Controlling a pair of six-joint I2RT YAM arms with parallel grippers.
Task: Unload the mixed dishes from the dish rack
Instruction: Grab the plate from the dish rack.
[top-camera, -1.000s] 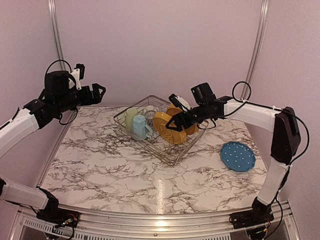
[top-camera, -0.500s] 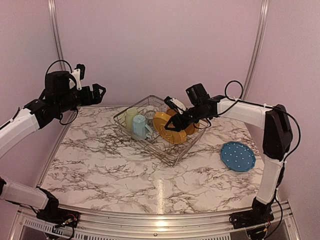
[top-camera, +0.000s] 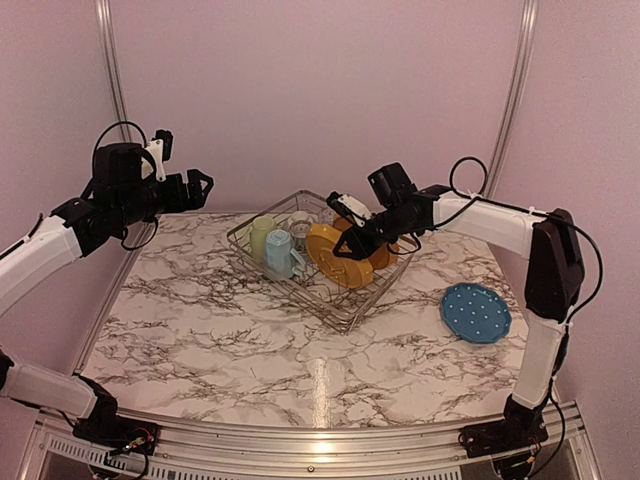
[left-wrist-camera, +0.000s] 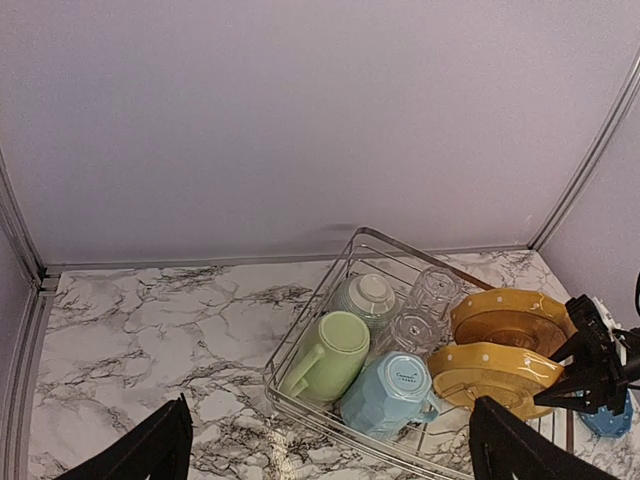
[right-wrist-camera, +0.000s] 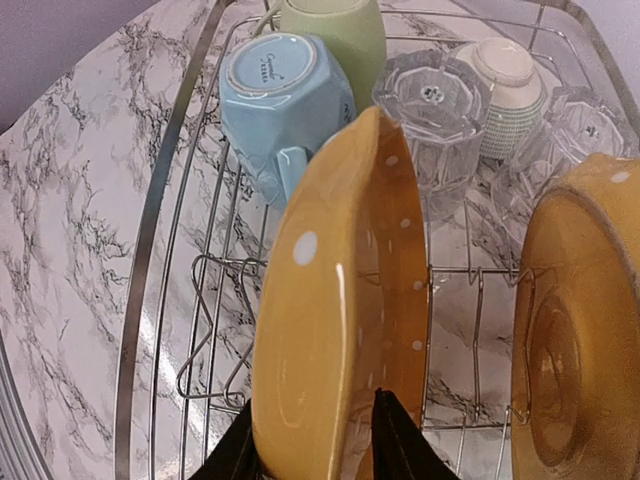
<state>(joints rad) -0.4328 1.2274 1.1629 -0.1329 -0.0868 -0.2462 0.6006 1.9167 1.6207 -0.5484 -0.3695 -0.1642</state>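
Observation:
The wire dish rack stands at the middle back of the table. Two yellow-orange plates stand on edge in it. My right gripper is closing on the rim of the front plate, one finger at each face. The second plate stands just to its right. A light blue mug, a pale green cup, a clear glass and a pale ribbed bowl sit upside down further in. A blue plate lies flat on the table to the right. My left gripper hangs open, high at the left.
A second clear glass stands beside the bowl. The pink back wall rises close behind the rack, with metal posts in both corners. Marble tabletop spreads in front of the rack.
My right gripper's fingers have closed in on the front yellow-orange plate's rim, and the arm has shifted slightly left. The left arm has barely moved.

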